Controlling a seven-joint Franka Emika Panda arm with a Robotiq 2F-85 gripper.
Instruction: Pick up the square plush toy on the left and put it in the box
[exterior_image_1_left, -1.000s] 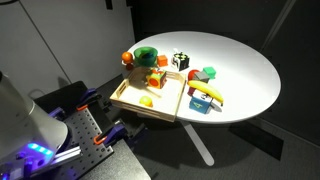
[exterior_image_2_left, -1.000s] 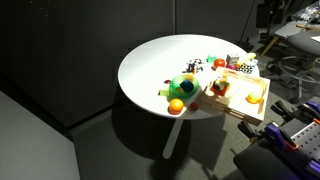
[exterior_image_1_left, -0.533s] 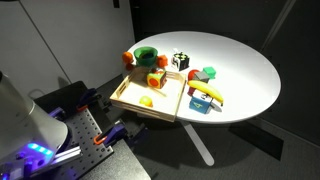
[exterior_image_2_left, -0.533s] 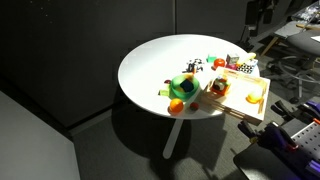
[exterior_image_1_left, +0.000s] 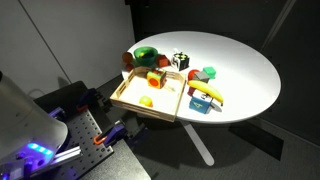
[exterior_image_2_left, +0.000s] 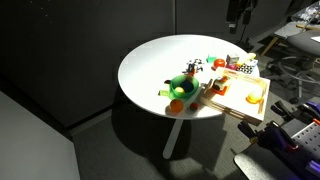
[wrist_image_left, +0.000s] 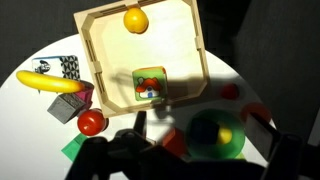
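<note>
The square plush toy (exterior_image_1_left: 180, 61), a black-and-white cube, sits on the white round table just beyond the box, and shows small in an exterior view (exterior_image_2_left: 196, 67). The box (exterior_image_1_left: 133, 93) is a tan wooden tray at the table's edge (exterior_image_2_left: 236, 101) (wrist_image_left: 165, 45). It holds an orange-and-green block (wrist_image_left: 150, 84) and a yellow fruit (wrist_image_left: 136, 19). My gripper (wrist_image_left: 200, 125) is open and empty, high above the green bowl (wrist_image_left: 217, 135). It shows at the top of an exterior view (exterior_image_2_left: 238, 12).
A banana (exterior_image_1_left: 205, 93) lies on a blue piece, with a grey block behind it. A red ball (wrist_image_left: 91, 122) and the green bowl (exterior_image_1_left: 147, 55) stand beside the box. An orange ball (exterior_image_2_left: 176, 105) sits by the bowl. Lab equipment stands below the table's near edge.
My gripper has moved sideways high above the table, from over the box towards the green bowl, and its shadow now darkens the bowl. The objects have not moved.
</note>
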